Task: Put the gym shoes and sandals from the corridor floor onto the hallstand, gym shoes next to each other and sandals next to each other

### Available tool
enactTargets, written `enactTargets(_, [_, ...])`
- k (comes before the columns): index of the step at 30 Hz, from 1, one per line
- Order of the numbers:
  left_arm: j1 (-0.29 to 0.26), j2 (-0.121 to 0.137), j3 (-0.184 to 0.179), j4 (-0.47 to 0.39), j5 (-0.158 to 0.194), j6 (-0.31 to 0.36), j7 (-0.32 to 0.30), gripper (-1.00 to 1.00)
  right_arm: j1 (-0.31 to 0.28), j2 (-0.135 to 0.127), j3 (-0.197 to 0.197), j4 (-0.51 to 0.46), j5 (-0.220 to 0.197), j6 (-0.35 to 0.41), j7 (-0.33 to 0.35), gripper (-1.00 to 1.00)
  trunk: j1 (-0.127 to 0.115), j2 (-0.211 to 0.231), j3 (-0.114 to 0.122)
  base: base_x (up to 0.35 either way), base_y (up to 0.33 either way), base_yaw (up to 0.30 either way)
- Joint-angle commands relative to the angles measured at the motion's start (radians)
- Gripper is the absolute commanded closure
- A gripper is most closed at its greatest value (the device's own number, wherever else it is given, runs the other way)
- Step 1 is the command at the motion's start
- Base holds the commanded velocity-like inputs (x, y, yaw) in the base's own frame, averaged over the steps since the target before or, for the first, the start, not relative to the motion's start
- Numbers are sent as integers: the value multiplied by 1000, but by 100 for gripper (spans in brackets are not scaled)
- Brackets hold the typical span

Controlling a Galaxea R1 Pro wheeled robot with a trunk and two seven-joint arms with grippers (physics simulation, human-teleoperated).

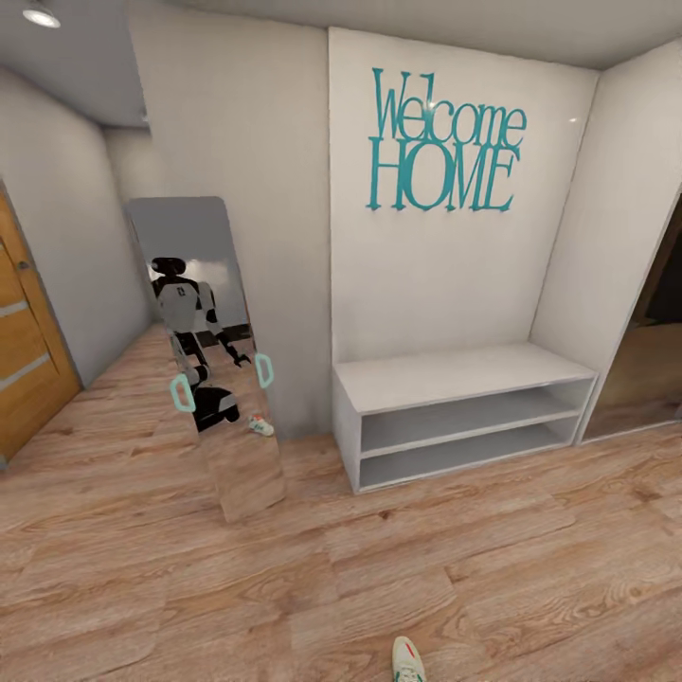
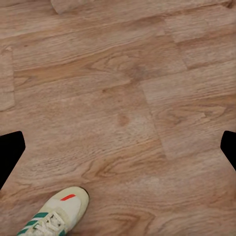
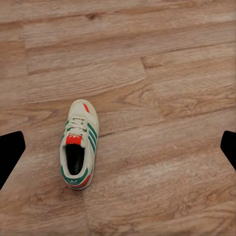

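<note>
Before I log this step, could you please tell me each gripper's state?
Left gripper: open, holding nothing.
Right gripper: open, holding nothing.

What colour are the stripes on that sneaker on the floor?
Green, on a cream-white gym shoe with a red-orange tongue label; clearest in the right wrist view.

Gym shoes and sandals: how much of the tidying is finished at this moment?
Nothing looks done. One gym shoe lies on the corridor floor, under the right wrist camera. The low white bench by the wall holds no shoes. All four placements remain.
</note>
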Motion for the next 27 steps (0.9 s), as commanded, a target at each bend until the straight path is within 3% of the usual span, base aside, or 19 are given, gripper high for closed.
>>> enactTargets(1, [-2,0,0,0,0,-3,1,-100,-1,0,0,0,0,-3,0,-100,0,-1,-1,-38,31,-2])
enactTargets(9, [-34,2,0,-5,1,8,6,-100,-1,0,3,-13,3,-3,-1,-100,0,-1,-1,-16,13,-1])
enactTargets(16, [-139,11,-1,6,-3,20,-2,-100,-7,-3,2,-112,6,1,-2,-100,0,-1,-1,-3,3,0])
enactTargets(17, [-201,14,-5,9,-6,42,-4,-100,-21,-7,2,-173,7,5,-2,-100,0,-1,-1,0,0,0])
enactTargets(23, [-280,16,-8,9,-11,134,-5,-100,-70,-9,-1,-222,8,15,-4,-100,0,-1,-1,0,0,0])
enactTargets(27, [-317,15,-8,9,-12,191,-6,-100,-125,-11,-3,-231,8,63,-4,-100,0,-1,-1,0,0,0])
